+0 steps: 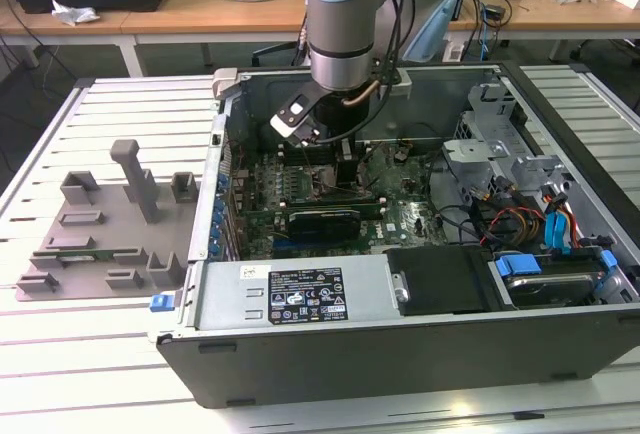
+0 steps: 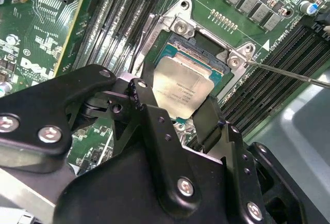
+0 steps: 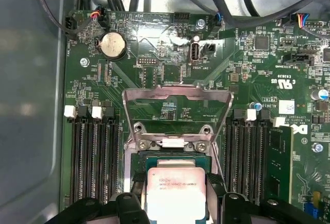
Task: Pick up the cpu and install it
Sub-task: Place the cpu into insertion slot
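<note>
**Chip pinched over the open socket**

The grey and pale-blue robot arm (image 1: pixel 340 24) reached down into the open dark-grey metal computer case (image 1: pixel 300 364). The case lay on its side on the pale slatted metal table (image 1: pixel 90 374).

In both wrist views the black two-fingered gripper (image 2: pixel 175 102) (image 3: pixel 176 206) was closed on the cpu (image 2: pixel 180 87) (image 3: pixel 175 188). This was a thin, flat square chip with a shiny silver-grey metal top and a green rim. One of the fingers (image 2: pixel 209 123) pressed against each of two opposite edges, so the chip was pinched between them.

The cpu sat directly over the dark square socket (image 2: pixel 206 51) with its bright metal frame, on the green motherboard (image 3: pixel 170 79). Part of the socket's dark bed showed just beyond the chip's far edge. Whether the chip was fully seated or hung just above the bed, I could not tell.

The socket's silver hinged load plate (image 3: pixel 154 91) stood swung open on the far side of the socket, with the board visible through its window. A thin bright metal lever rod (image 2: pixel 289 73) ran out from one corner of the frame. Rows of black memory slots (image 3: pixel 95 157) flanked the socket on both sides, and a round silver coin battery (image 3: pixel 113 45) lay farther off on the board.

At the near side of the case was the silver power supply box (image 1: pixel 290 294). Outside the case, at the exterior view's left, the grey moulded plastic tray (image 1: pixel 100 249) with upright posts rested on the table, well apart from the cpu
</note>
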Controlling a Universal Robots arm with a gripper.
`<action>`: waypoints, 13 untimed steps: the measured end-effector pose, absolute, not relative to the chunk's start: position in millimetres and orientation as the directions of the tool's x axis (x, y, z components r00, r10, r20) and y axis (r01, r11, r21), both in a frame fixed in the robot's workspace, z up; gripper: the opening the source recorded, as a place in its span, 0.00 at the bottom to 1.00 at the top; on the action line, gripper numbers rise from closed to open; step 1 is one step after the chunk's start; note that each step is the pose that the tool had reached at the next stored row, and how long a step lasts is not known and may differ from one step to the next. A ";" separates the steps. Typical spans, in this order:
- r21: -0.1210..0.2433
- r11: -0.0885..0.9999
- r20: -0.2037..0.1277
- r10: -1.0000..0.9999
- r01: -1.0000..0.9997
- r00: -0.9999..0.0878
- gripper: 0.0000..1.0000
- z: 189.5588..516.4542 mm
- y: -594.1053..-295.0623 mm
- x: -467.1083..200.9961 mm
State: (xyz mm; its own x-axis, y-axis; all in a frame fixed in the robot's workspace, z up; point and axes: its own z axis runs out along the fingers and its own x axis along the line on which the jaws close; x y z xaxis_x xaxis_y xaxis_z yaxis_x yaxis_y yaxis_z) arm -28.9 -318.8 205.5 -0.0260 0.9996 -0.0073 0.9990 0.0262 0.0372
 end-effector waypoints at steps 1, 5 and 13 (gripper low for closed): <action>0.037 0.023 -0.007 1.000 0.999 -0.023 0.55 205.3 -318.8 -29.3; 0.037 0.020 -0.007 1.000 0.999 -0.020 0.55 202.2 -318.4 -29.7; 0.037 0.011 -0.007 1.000 0.999 -0.011 0.55 199.2 -317.4 -30.8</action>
